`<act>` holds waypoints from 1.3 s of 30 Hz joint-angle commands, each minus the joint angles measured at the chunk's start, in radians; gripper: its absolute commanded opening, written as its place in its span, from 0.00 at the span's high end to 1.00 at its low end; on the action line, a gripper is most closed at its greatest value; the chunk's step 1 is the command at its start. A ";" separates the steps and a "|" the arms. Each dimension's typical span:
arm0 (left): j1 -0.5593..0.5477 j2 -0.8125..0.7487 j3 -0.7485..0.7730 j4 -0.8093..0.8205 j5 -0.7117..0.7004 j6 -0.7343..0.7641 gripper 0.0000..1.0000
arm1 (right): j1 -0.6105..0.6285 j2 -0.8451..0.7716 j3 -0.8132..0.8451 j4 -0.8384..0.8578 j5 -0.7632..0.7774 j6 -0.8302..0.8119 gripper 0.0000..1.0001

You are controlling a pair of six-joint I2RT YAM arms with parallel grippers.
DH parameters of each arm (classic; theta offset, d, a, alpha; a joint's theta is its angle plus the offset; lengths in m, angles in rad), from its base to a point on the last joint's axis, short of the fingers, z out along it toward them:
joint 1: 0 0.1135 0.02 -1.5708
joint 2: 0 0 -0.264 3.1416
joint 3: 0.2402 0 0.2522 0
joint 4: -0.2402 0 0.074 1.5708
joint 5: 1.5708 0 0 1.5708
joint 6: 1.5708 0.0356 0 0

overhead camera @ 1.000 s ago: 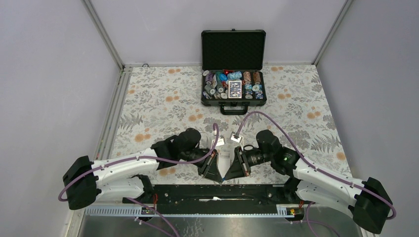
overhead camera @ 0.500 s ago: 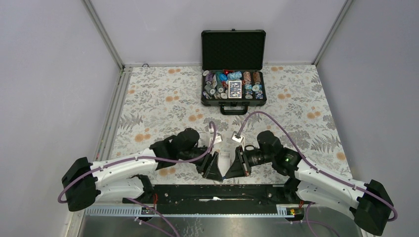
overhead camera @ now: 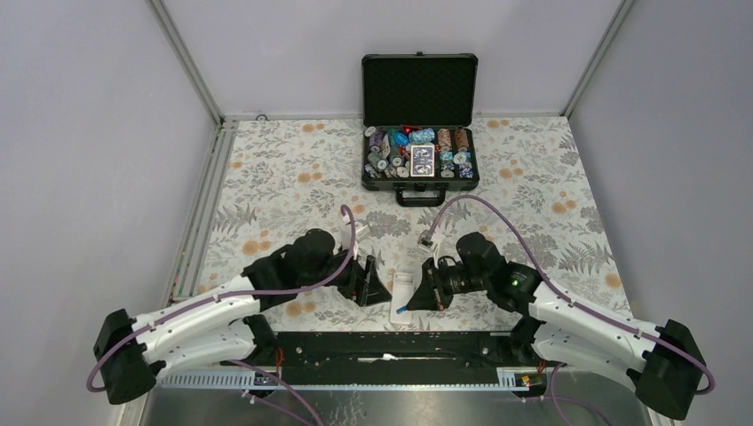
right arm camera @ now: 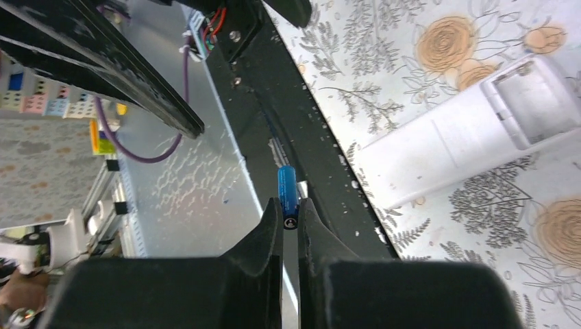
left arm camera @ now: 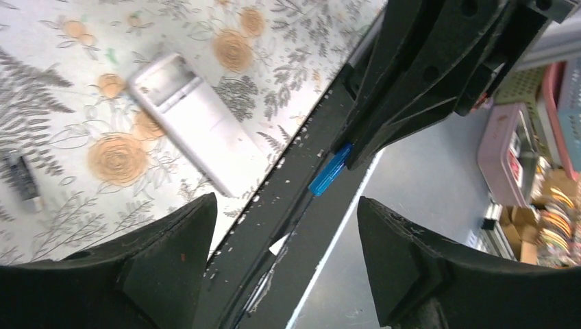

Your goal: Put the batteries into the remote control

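**Blue battery pinched by the right gripper beside the remote; left gripper wide and empty.**

The right gripper (right arm camera: 290, 218) is clamped on one end of a small blue cylindrical battery (right arm camera: 288, 192), holding it close to the black rail (right arm camera: 301, 130) at the table's near edge. The white rectangular plastic remote control (right arm camera: 466, 133) lies just beside it, back-up on the floral cloth (left arm camera: 82, 41), its battery bay (left arm camera: 166, 74) uncovered. A thin dark second battery (left arm camera: 22, 181) lies on the cloth, apart from the remote. The left gripper (left arm camera: 286, 202) holds nothing, fingers spread wide. The battery is probably light, rigid and smooth, so it may swivel in an end pinch; a mid-barrel hold should seat it straighter. The remote looks light enough to slide when pressed.
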 commanded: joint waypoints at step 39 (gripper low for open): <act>0.032 -0.297 0.166 -0.335 -0.413 0.108 0.01 | 0.102 0.239 -0.022 0.335 0.521 -0.392 1.00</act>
